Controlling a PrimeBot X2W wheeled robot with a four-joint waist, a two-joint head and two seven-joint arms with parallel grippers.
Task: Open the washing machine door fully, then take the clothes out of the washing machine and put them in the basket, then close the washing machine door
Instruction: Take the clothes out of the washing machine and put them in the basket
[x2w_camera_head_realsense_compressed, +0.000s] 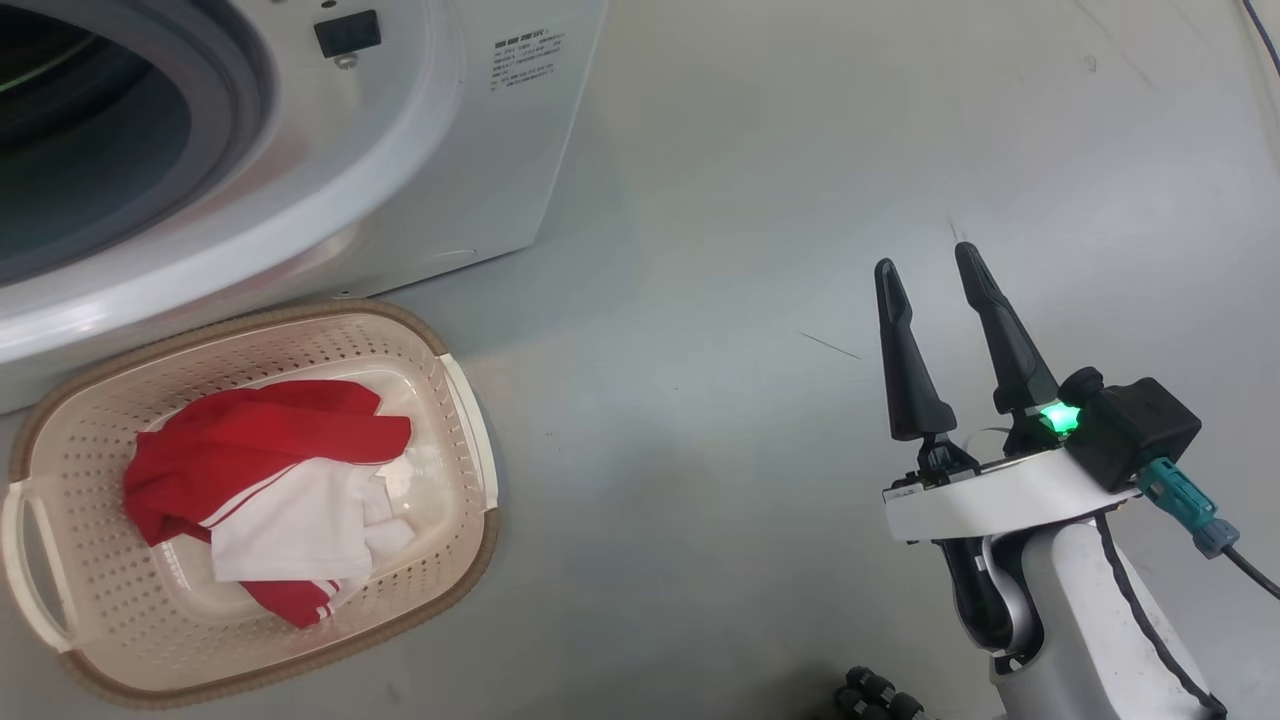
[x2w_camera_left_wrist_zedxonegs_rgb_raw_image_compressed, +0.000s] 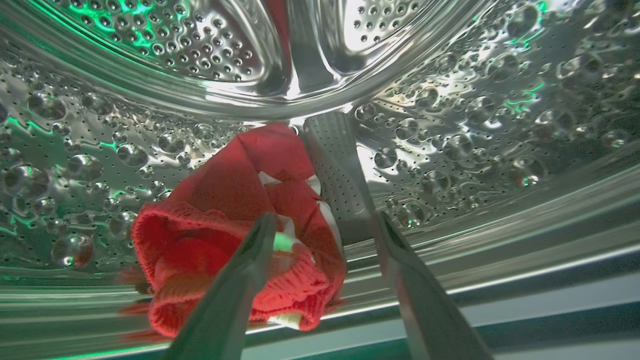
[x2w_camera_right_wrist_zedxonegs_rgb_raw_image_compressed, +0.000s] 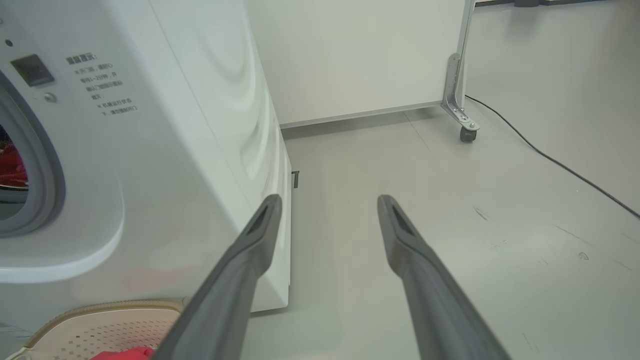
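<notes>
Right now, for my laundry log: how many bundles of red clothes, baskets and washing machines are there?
Red clothes bundles: 2, basket bundle and drum bundle
Basket: 1
Washing machine: 1
Total: 4

Head view: right pincer at lower right, two dark fingers pointing up, jaws wide apart, empty. Green light lit at finger base; pale forearm below. Left pincer: fingers spread wide, nothing clamped.
</notes>
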